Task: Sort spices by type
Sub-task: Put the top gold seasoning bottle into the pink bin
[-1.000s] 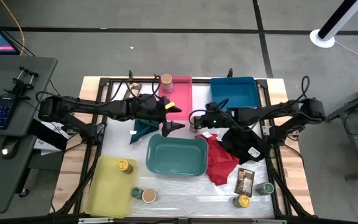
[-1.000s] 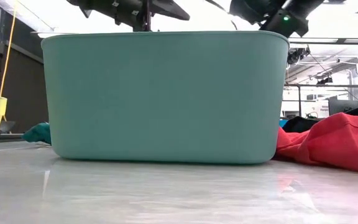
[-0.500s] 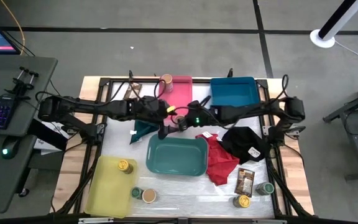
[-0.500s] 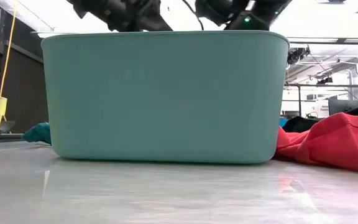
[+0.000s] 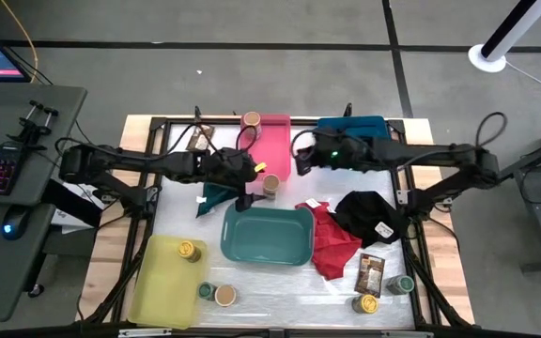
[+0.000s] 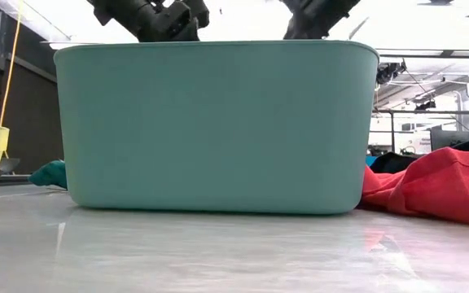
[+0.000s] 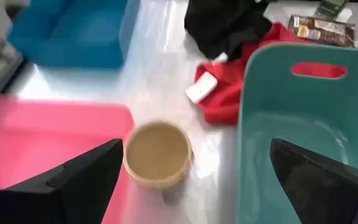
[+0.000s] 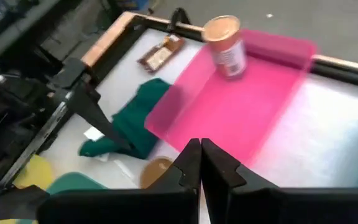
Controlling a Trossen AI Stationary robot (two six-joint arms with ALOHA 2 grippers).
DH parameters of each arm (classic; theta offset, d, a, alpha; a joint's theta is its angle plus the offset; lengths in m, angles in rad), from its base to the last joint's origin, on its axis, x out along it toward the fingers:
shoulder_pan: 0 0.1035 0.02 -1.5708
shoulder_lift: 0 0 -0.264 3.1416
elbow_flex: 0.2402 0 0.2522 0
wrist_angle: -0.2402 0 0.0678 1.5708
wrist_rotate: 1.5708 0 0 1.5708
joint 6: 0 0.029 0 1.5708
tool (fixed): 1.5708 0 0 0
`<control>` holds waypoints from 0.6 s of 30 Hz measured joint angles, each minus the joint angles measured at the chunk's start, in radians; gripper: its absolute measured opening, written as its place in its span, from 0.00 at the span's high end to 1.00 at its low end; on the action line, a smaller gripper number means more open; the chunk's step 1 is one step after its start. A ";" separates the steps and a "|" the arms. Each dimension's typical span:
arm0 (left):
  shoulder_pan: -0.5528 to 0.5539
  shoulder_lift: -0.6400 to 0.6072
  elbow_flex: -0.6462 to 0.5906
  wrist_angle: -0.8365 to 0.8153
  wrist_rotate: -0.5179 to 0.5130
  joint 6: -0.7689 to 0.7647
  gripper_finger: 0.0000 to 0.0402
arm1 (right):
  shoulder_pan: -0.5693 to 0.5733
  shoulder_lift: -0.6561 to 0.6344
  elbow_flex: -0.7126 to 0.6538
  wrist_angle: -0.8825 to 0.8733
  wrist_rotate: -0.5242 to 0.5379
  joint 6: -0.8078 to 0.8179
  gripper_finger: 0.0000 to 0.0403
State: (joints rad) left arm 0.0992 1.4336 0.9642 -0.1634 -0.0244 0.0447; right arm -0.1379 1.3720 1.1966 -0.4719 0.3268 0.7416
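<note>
Closing your wide-open left gripper (image 7: 194, 152) off-centre could topple the tan-lidded round jar (image 7: 158, 152) standing just beside the pink plastic bin (image 5: 272, 141) near the desk's far edge. The right gripper (image 8: 201, 149) hovers clenched nearby. Count four bins, three cloths (image 5: 332, 244), seven jars, two flat brown packets (image 5: 371, 272).

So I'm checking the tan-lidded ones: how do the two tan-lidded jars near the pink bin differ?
The tan-lidded round jar with the printed label stands inside the pink plastic bin, at its far end. The other tan-lidded round jar stands on the white table, just outside the bin's near corner, between the open left gripper jaws. Both are upright.
</note>
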 joint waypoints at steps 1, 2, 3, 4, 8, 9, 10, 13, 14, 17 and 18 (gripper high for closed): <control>0.004 0.012 0.001 0.019 0.001 0.016 0.03 | 0.000 -0.016 0.000 -0.020 0.011 -0.001 1.00; 0.008 0.025 0.002 0.014 0.007 0.024 0.03 | 0.000 -0.031 0.000 -0.031 0.017 -0.001 1.00; 0.014 0.041 0.002 0.007 0.019 0.029 0.03 | 0.000 -0.042 0.000 -0.044 0.027 -0.001 1.00; 0.017 0.060 0.007 0.007 0.026 0.030 0.03 | 0.000 -0.057 0.000 -0.057 0.034 -0.001 1.00; 0.021 0.130 0.030 0.010 0.014 0.077 0.03 | 0.003 -0.075 0.001 -0.098 0.040 0.006 1.00; 0.021 0.148 0.039 0.019 -0.017 0.090 0.03 | 0.003 -0.075 0.000 -0.111 0.040 0.007 1.00; 0.021 0.163 0.046 0.020 -0.046 0.096 0.03 | 0.003 -0.074 -0.001 -0.112 0.041 0.008 1.00; 0.024 0.204 0.069 0.039 -0.086 0.105 0.03 | 0.003 -0.074 0.000 -0.122 0.041 0.009 1.00; 0.026 0.211 0.072 0.039 -0.086 0.110 0.03 | 0.003 -0.072 0.000 -0.123 0.040 0.009 1.00; 0.030 0.244 0.077 0.036 -0.081 0.115 0.03 | 0.003 -0.069 0.000 -0.125 0.040 0.009 1.00; 0.033 0.255 0.076 0.026 -0.066 0.112 0.03 | 0.003 -0.069 0.000 -0.125 0.040 0.009 1.00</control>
State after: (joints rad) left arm 0.1318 1.6882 1.0404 -0.1375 -0.0904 0.1564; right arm -0.1349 1.3029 1.1965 -0.5964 0.3665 0.7509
